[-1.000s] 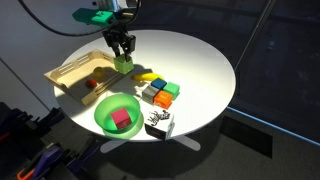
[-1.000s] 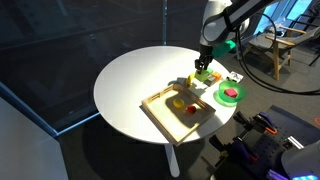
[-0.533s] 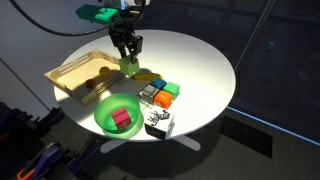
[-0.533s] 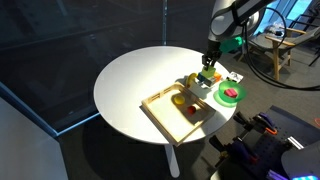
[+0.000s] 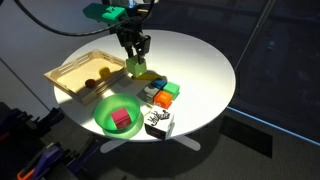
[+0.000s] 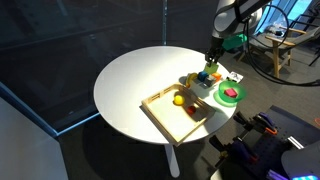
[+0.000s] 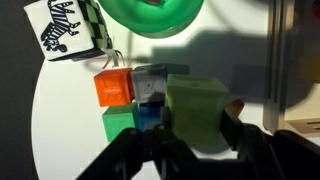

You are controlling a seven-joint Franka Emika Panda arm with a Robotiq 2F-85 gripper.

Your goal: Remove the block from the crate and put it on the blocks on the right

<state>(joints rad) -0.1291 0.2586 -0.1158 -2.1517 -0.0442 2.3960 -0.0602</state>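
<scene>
- You are probably in a lab or office.
- Dark glass panels (image 6: 60,50) stand behind your round white table (image 6: 130,85).
- A wooden-framed chair (image 6: 288,38) stands nearby.

Reaches in from the top edge of both exterior views with a white-jointed arm (image 6: 236,12), a teal mount (image 5: 105,13) at the wrist, and ends in a black two-fingered gripper (image 5: 137,58) aimed straight down. Grips a small yellow-green cube (image 7: 196,108) between the dark fingers (image 7: 243,140), jaws closed on its opposite sides with the cube's lower part standing out below the fingertips. Enters the wrist view from the lower edge, one finger on each side of the cube.
</scene>
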